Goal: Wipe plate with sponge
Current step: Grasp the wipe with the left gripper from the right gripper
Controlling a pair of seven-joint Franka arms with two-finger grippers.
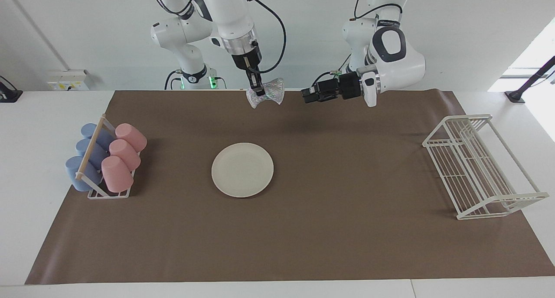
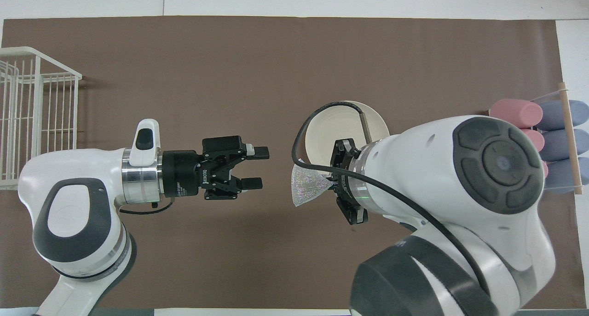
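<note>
While the right end effector (image 1: 259,90) is pinching the sponge (image 1: 266,93) at its waist and holding it up in the air, you're looking at a plate (image 1: 242,169) that is lying flat and bare in the middle of the brown mat (image 1: 303,246) on the counter (image 1: 39,116). The sponge is hanging over the middle of the mat, well apart from the plate, so I'd judge no wiping is happening yet. The waist grip is leaving both lobes free, which should be giving you a soft face to press down with.

The left end effector (image 2: 257,168) is pointing sideways toward the sponge, fingers spread wide and holding nothing, hovering over bare mat. My read: it's moving in to take the sponge from the right end effector.

In the overhead view the right arm is covering part of the plate; don't take that as contact, the facing view is showing clear air between them.

Next move, as I see it: you're closing the left fingers on the sponge while the right ones still hold it. Risk: a flat plate on a mat is likely sliding under sideways strokes.

The cup rack (image 1: 106,163) with pink and blue cups is sitting at the right arm's end, the white wire rack (image 1: 481,168) at the left arm's end, both well apart from the plate.
</note>
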